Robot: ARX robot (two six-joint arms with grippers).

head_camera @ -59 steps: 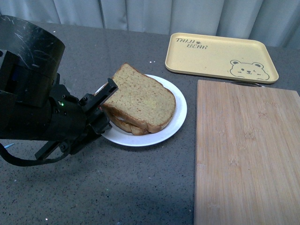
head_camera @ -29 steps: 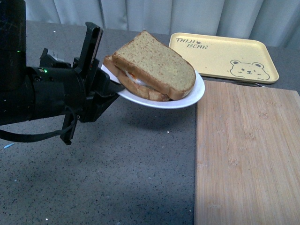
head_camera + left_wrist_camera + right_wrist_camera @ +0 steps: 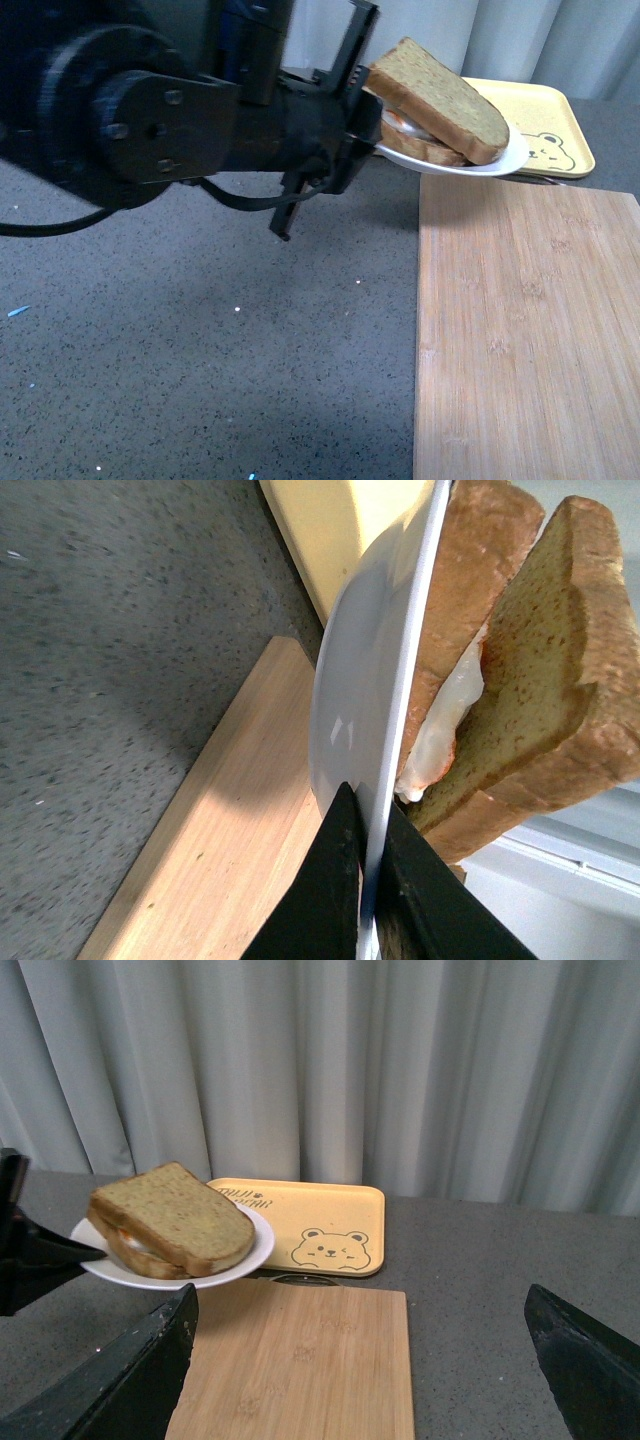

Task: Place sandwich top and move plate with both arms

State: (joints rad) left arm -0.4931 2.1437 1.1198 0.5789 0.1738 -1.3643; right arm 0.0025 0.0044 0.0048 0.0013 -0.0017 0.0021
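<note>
Clamping edge-on: left pincer (image 3: 368,880) is closed to a sliver on the rim of the round white shallow plate (image 3: 350,720), one finger each side, nothing else in its bite. Plate is airborne, cantilevered straight out from the fingertips, clear of the grey speckled worktop (image 3: 200,350). Grip is single-sided, so my read is the load hangs on rim friction alone.

On the plate just past the fingertips: lower bread slice (image 3: 470,590) with fried-egg white (image 3: 440,730) oozing toward the pincer. The plain golden-brown toast slice, the sandwich top (image 3: 440,95), sits on it, skewed a bit but seated. Top-placing looks done; the carry is the step in hand.

Near the plate's free edge and lower down: rectangular bamboo cutting board (image 3: 530,330). Further out is the yellow rectangular tray with bear drawing (image 3: 320,1220), with grey curtain (image 3: 400,1060) behind.

Right pincer (image 3: 360,1295) is spread wide, empty, looking over the board, well apart from the plate. It is idle while the left one takes the plate to the tray.

Risk: plate tips or slips before it is set down on the yellow tray.
</note>
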